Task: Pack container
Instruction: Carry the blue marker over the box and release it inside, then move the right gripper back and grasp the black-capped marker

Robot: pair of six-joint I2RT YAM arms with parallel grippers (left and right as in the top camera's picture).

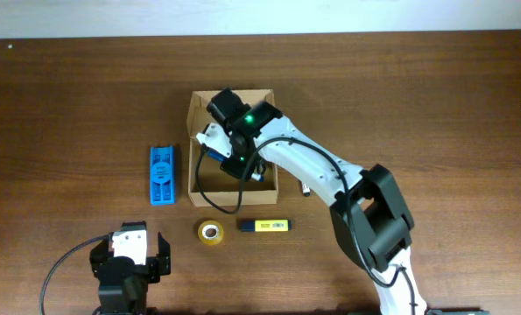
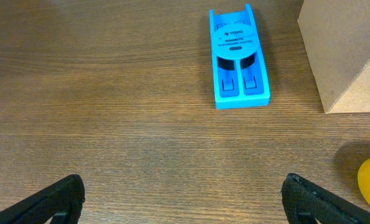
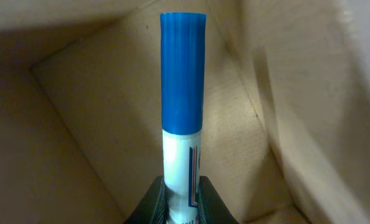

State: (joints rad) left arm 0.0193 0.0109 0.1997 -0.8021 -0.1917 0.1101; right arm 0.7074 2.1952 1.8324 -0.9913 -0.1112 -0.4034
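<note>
The brown table point(image 1: 435, 105) has the cardboard box point(image 1: 191, 175) in its middle. The right gripper point(image 3: 183, 193) is down inside the box, pinching a blue-capped pen point(image 3: 183, 81). The left gripper point(image 2: 185, 202) is wide open and holds nothing. A blue case point(image 1: 163, 175) lies left of the box. A yellow pen point(image 1: 264, 226) and a tape roll point(image 1: 210, 232) lie in front of it.

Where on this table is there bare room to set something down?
Bare wood lies beyond the cardboard box, left of the blue holder, and across the table's right side. In front of the box it is crowded by the yellow tape roll and yellow marker; the right gripper occupies the box.
</note>
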